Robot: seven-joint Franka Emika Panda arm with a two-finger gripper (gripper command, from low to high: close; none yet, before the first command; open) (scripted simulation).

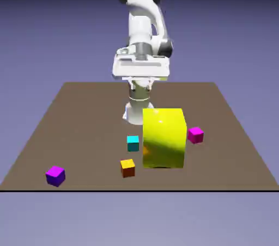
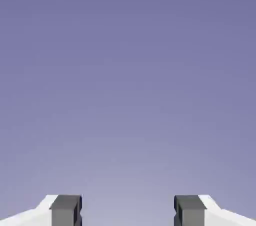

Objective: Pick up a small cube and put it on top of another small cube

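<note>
Brown bench [image 1: 82, 114] beneath a blue-violet backdrop [image 1: 32, 32], read here as a clock face from the exterior view. At twelve o'clock, well in from the far edge, a white robot arm [image 1: 140, 19], rising above its base and bent over at the top. High over the bench, in front of the base, the end effector [image 1: 140, 84], with fingers spread wide and only backdrop between them in the hand view, holding nothing. In that same view, one grey fingertip [image 2: 66, 210] toward seven o'clock and the other toward five, both at the bottom edge. On the bench at three o'clock, a tiny magenta-pink cube [image 1: 195, 135], resting just beside a big yellow block [image 1: 163, 139], far larger and shiny, with a curved-looking side. Close to the clock's centre, on the yellow block's nine o'clock side, a small cyan cube [image 1: 133, 143]. At six o'clock, nearer the front edge, a small orange cube [image 1: 127, 168]. Out at eight o'clock, near the front corner and well apart from the rest, a small purple cube [image 1: 55, 176], turned at an angle.
</note>
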